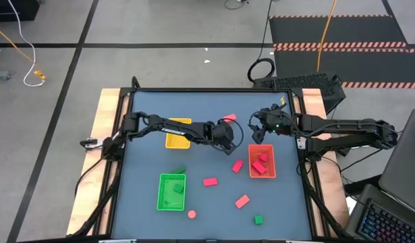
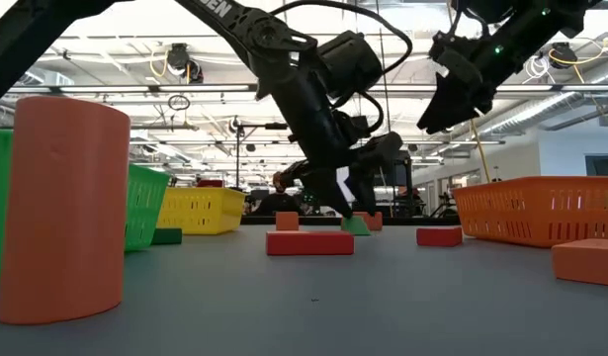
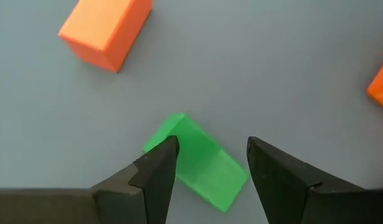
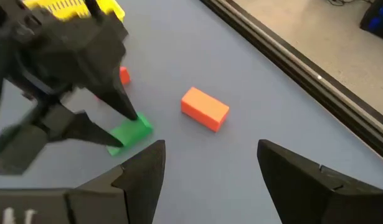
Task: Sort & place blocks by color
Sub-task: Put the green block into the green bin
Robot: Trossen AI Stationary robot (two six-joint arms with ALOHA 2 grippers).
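Grey-blue tabletop fills the workspace, with a yellow tray, a green tray and a red tray on it, and a workshop floor beyond.

The left gripper hangs low over a green block near the table's middle, jaws open and straddling it without closing. The right gripper hovers open above the red tray's far end, holding nothing.

Other blocks lie scattered: a red block just beside the green one, and more red, pink and green pieces between the trays.

The green block looks small, rigid and light, probably smooth enough to slip; pinching its two flat long faces squarely seems safest.

White lettering on the left arm is only partly visible and cannot be read.
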